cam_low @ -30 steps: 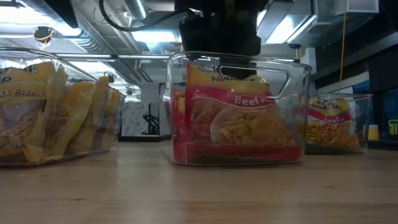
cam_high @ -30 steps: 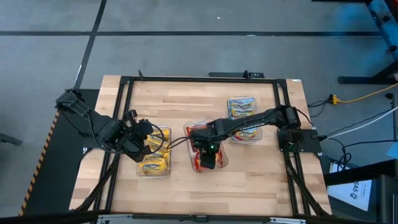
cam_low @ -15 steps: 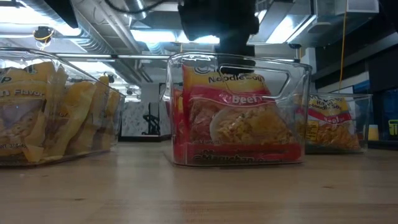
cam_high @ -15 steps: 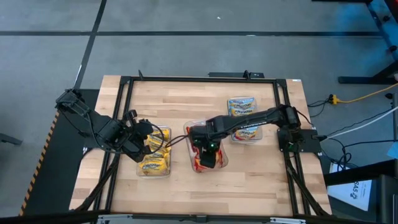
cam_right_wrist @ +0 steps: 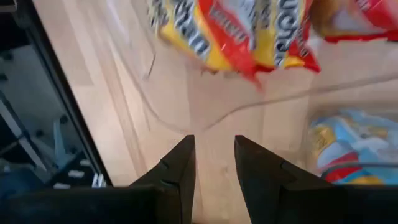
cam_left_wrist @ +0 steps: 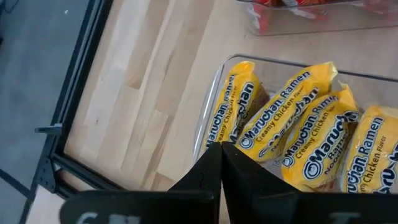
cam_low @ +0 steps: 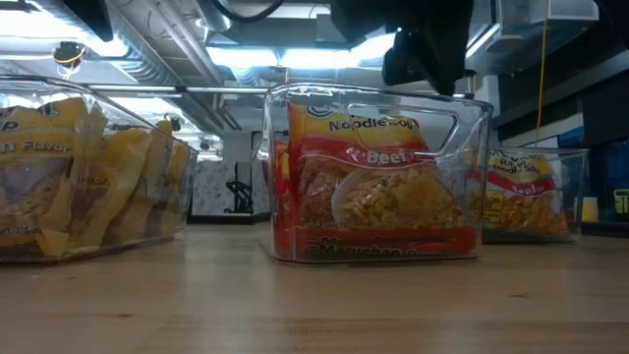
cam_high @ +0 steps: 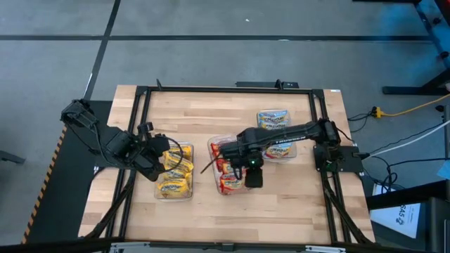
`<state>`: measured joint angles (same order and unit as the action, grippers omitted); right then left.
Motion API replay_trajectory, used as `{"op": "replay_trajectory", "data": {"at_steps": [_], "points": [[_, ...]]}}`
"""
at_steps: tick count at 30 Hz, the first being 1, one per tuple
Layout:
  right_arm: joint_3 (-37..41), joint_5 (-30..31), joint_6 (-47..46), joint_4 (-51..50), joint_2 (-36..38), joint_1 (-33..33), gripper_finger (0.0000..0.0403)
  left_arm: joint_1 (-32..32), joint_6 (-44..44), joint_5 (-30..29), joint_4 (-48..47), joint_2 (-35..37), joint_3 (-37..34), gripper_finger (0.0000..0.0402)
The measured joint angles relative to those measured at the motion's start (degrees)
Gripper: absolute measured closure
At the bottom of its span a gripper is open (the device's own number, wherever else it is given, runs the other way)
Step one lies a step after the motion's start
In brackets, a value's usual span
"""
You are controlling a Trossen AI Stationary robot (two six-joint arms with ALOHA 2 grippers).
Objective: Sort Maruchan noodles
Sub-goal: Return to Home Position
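Red packets [cam_low: 378, 187] are contained in the middle bin [cam_low: 474, 147]; right gripper [cam_right_wrist: 214, 152] is slightly parted at its edge, left gripper [cam_left_wrist: 222, 149] closed.

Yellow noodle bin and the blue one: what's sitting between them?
The middle bin, holding red packs; the high view shows it.

High view: the dark right arm [cam_high: 288, 133] covers part of the red-orange plastic noodle packets [cam_high: 228, 184]; right wrist view: their lettering is blurred; low view: the yellow plastic noodle packets [cam_low: 59, 187] run off the edge.
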<state>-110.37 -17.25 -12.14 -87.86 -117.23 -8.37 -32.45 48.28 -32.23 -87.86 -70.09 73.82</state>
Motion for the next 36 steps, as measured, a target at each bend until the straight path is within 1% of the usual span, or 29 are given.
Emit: {"op": "replay_trajectory", "data": {"at_steps": [6, 9, 11, 13, 14, 16, 17, 19, 21, 22, 24, 25, 27, 30, 32, 34, 36], "points": [[0.0, 0.7, 0.0, 1.7, 3.3, -2.8, 0.0292, 0.0, 0.0, -0.1, 1.0, 0.0, 0.0, 0.0399], [0.0, 7.2, -0.9, 3.6, 5.7, -5.1, 0.0292, 0.0, 0.1, -0.1, 1.5, 0.0, 0.0, 0.0399], [0.7, 13.7, -1.1, 4.9, 8.0, -7.4, 0.0292, 0.0, 0.1, -0.1, 1.5, 0.0, 0.0, 0.0399], [4.4, 18.9, -1.6, 10.6, 11.7, -10.1, 0.0292, 0.0, 0.1, -0.1, 1.6, 0.0, 0.0, 0.0399], [7.7, 20.9, -1.9, 14.8, 14.3, -11.6, 0.0292, 0.0, 0.1, -0.1, 1.6, 0.0, 0.0, 0.0399], [17.9, 24.4, -2.0, 26.5, 20.9, -14.3, 0.0292, 0.0, 0.1, -0.1, 1.6, 0.0, 0.0, 0.0399], [24.2, 25.7, -2.5, 33.0, 24.5, -15.6, 0.0292, 0.0, 0.1, -0.1, 1.6, 0.0, 0.0, 0.0399], [39.6, 27.4, -4.1, 47.0, 32.4, -17.3, 0.0292, 0.0, 0.2, -0.1, 1.6, 0.0, 0.0, 0.0399], [54.2, 26.8, -4.5, 59.4, 39.6, -17.9, 0.0292, 0.0, 0.2, -0.1, 1.6, 0.0, 0.0, 0.0399], [60.1, 25.8, -5.9, 65.3, 43.2, -17.9, 0.0292, 0.0, 0.2, -0.1, 1.6, 0.0, 0.0, 0.0399], [70.2, 25.2, -13.8, 75.4, 50.1, -17.9, 0.0292, 0.0, 0.2, -0.1, 1.6, 0.0, 0.0, 0.0399], [74.4, 24.7, -16.2, 79.0, 53.0, -17.9, 0.0292, 0.0, 0.2, -0.1, 1.6, 0.0, 0.0, 0.0399], [81.2, 24.4, -16.7, 85.4, 58.6, -17.9, 0.0292, 0.0, 0.2, -0.1, 1.6, 0.0, 0.0, 0.0399], [89.5, 24.4, -13.7, 94.6, 67.7, -17.9, 0.0292, 0.0, 0.2, -0.1, 1.7, 0.0, 0.0, 0.0399], [94.2, 24.3, -12.0, 95.4, 74.0, -17.9, 0.0292, 0.0, 0.2, -0.1, 1.8, 0.0, 0.0, 0.0399], [97.7, 25.0, -7.4, 95.2, 80.0, -17.9, 0.0292, 0.0, 0.2, -0.1, 1.8, 0.0, 0.0, 0.0399], [100.1, 29.1, -3.8, 96.5, 85.0, -17.9, 0.0292, 0.0, 0.2, -0.1, 1.8, 0.0, 0.0, 0.0399]]}}
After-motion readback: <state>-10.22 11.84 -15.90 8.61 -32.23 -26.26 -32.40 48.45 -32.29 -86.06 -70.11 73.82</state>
